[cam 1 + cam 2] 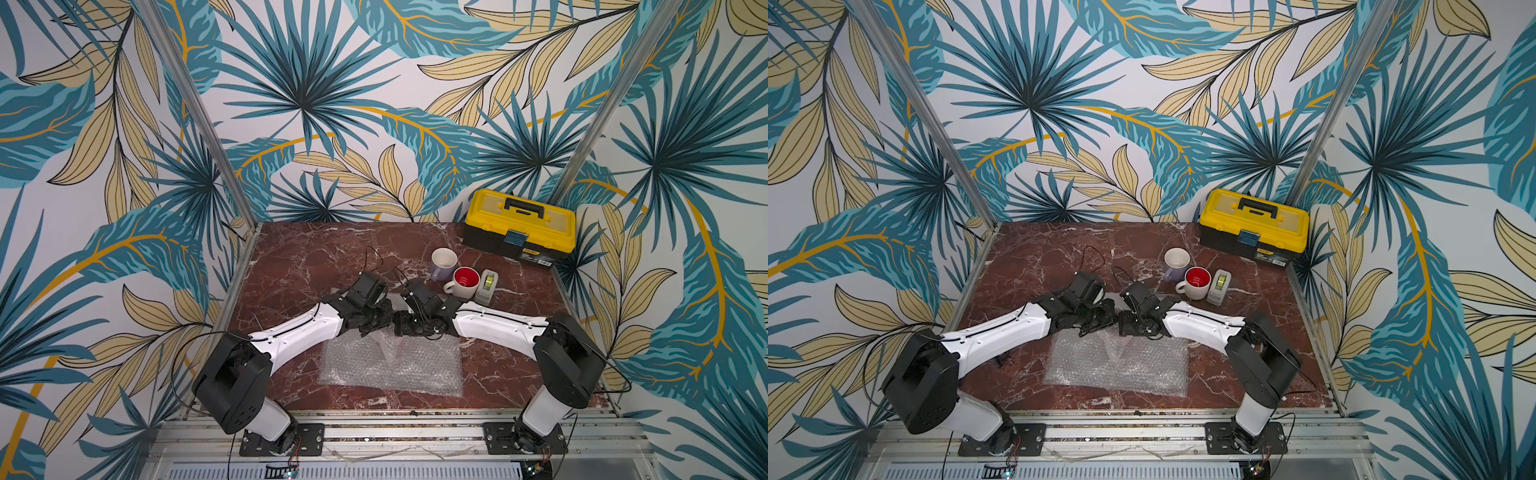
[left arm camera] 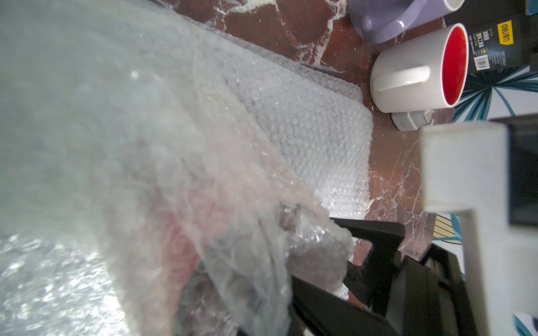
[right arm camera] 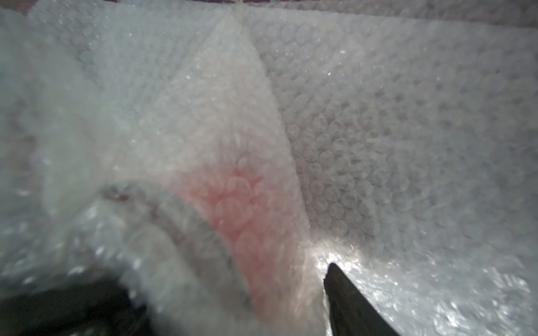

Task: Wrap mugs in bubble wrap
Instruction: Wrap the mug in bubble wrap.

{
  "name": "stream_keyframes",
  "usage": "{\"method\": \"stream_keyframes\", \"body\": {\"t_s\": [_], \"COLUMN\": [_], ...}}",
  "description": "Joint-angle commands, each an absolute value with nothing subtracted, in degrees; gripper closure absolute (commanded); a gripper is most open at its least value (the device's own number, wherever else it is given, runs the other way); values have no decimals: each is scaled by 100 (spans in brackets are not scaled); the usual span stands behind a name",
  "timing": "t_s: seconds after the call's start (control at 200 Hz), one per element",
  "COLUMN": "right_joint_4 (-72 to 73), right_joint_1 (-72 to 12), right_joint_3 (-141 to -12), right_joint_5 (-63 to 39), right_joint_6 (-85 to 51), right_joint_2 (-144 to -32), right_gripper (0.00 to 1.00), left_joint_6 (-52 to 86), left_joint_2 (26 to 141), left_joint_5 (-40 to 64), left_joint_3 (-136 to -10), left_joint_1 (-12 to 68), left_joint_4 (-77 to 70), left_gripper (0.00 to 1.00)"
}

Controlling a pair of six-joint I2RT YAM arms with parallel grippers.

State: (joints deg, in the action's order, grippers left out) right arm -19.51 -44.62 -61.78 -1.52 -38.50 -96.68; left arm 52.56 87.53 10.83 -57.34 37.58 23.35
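Lavender mug and white mug: empty. Converging at centre, left gripper pinches bubble wrap; right gripper clamps wrapped red mug.

Looks like a robot test booth: leaf-print wall panels on aluminium posts, marble-look tabletop, two arms bolted to a metal rail, yellow toolbox

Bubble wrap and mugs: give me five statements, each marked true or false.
1. Something red shows through the bubble wrap. True.
2. The left claw is shut on the bubble wrap. True.
3. The lavender mug lies on its side. False: it stands upright.
4. The toolbox lid is open. False: it is closed.
5. The white mug stands beside the tape dispenser. True.
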Motion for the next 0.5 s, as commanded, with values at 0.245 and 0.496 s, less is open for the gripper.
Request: {"method": "stream_keyframes", "body": {"t_s": [0.245, 0.496], "right_joint_4": [-1303, -146], "right_joint_1": [-4490, -4570], "right_joint_3": [-4891, -3944], "right_joint_5": [-85, -1087], "right_joint_6": [-3260, -2639], "right_joint_2": [-8240, -7651], "right_gripper": [25, 12], "left_joint_6": [5440, 5467], "left_joint_2": [8965, 9031], "left_joint_5": [809, 842], "left_joint_3": [-5897, -5930], "left_joint_1": [3665, 3665], "left_joint_4": [2096, 2092], "left_gripper": [98, 98]}}
